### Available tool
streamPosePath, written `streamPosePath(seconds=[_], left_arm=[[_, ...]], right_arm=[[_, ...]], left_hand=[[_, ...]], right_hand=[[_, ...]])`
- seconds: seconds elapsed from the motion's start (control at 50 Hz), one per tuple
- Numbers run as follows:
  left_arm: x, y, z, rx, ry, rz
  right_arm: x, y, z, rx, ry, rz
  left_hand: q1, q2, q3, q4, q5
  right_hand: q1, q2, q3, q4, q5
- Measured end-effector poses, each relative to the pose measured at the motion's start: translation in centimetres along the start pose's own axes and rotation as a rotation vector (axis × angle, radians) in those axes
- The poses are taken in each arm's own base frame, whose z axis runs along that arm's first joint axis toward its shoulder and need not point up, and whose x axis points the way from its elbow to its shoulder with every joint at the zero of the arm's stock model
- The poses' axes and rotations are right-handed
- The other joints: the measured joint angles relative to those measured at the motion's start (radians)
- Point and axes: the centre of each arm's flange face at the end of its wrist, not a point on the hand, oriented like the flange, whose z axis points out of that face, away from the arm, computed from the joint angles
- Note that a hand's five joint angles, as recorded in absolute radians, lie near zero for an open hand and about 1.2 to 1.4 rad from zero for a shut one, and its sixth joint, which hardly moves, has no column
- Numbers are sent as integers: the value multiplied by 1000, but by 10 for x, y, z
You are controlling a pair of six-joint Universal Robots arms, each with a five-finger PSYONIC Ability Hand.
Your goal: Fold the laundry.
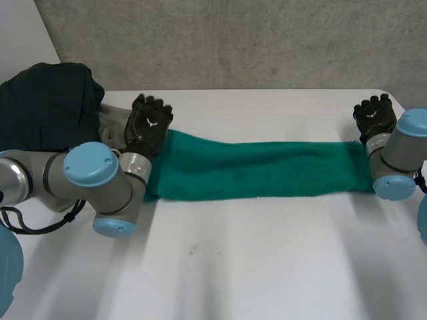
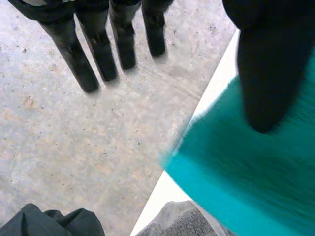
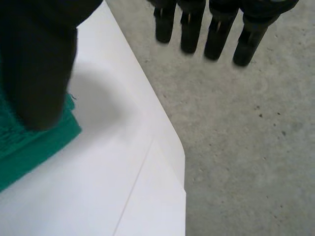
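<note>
A green towel (image 1: 260, 170) lies across the white table (image 1: 233, 267) as a long, narrow strip. My left hand (image 1: 148, 123) is at the strip's left end, at its far corner. Its fingers (image 2: 98, 54) reach out straight toward the table's far edge, and its thumb (image 2: 266, 73) hangs above the green towel (image 2: 246, 177), open. My right hand (image 1: 373, 117) is at the strip's right end, near the far corner. There the fingers (image 3: 211, 29) are straight over the table and the thumb (image 3: 39, 64) stands above the towel's corner (image 3: 29, 142), open.
A pile of dark cloth (image 1: 47, 107) sits at the table's far left, with a grey cloth (image 1: 112, 123) beside it, close to my left hand. The table's far edge runs just behind both hands, and its right corner (image 3: 172, 147) is next to my right hand.
</note>
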Motion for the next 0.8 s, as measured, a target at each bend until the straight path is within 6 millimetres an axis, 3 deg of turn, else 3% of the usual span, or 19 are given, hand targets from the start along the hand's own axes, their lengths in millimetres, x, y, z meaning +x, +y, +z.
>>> streamPosePath(seconds=[0.06, 0.22, 0.26, 0.36, 0.44, 0.5, 0.76, 0.8], left_arm=[[0, -3, 0, 6, 2, -2], [-2, -24, -12, 30, 18, -12], [-9, -33, -19, 32, 22, -16], [-20, -40, -39, 2, 46, -29], [-25, -40, -52, -28, 64, -47], [-30, -38, -66, -60, 78, -87], [-35, -33, -77, -92, 75, -205], [-36, -33, -76, -92, 74, -208]], right_arm=[[8, -5, 0, -9, 22, 2], [48, -33, -18, -15, -1, 59], [66, -44, -30, -12, -48, 107], [85, -48, -58, -45, -180, 191], [88, -40, -75, -92, -273, 238], [86, -19, -91, -172, -360, 286], [61, 34, -97, -301, -428, 336], [56, 40, -95, -307, -432, 339]], left_hand=[[-109, -180, -184, -178, -169], [-109, -189, -195, -188, -172], [-109, -189, -195, -188, -172], [-109, -189, -195, -188, -172], [-109, -189, -195, -188, -172], [-109, -189, -195, -188, -172], [-109, -189, -195, -188, -172], [-109, -189, -195, -188, -172]], right_hand=[[-26, -42, -65, -63, -45], [-26, -42, -66, -66, -45], [-26, -42, -66, -66, -45], [-26, -42, -66, -66, -45], [-22, -36, -57, -59, -38], [33, 46, 25, 23, 43], [146, 138, 133, 132, 156], [328, 326, 310, 308, 329]])
